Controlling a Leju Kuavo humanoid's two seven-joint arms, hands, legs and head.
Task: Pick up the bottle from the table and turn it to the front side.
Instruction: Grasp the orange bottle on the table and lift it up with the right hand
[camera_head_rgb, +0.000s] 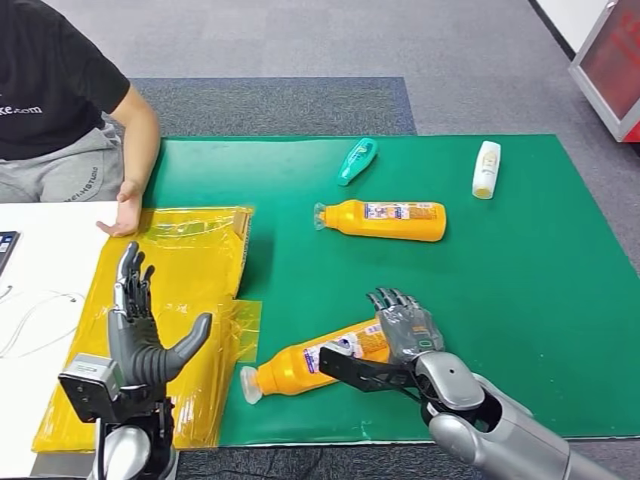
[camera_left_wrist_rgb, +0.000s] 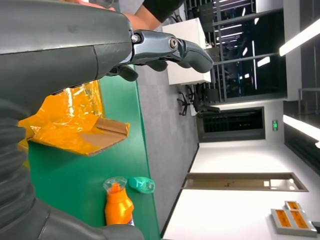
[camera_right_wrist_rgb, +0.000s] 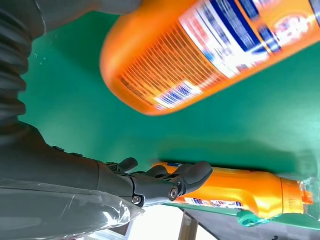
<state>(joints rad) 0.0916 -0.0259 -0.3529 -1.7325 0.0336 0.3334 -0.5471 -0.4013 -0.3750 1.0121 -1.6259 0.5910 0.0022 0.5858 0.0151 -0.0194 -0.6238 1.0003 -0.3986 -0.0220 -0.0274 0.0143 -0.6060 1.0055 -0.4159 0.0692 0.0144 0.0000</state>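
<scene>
An orange bottle lies on its side on the green mat near the front edge, clear cap pointing left. My right hand hovers over its base end with fingers spread and the wrist camera's black mount reaching over the bottle's near side; nothing is gripped. The right wrist view shows that bottle close by, small-print label facing the camera, apart from the thumb. My left hand is raised and open above a cardboard box covered in yellow tape.
A second orange bottle lies mid-mat, with a teal bottle and a white bottle behind it. A person's hand rests at the box's far left corner. A white table adjoins on the left.
</scene>
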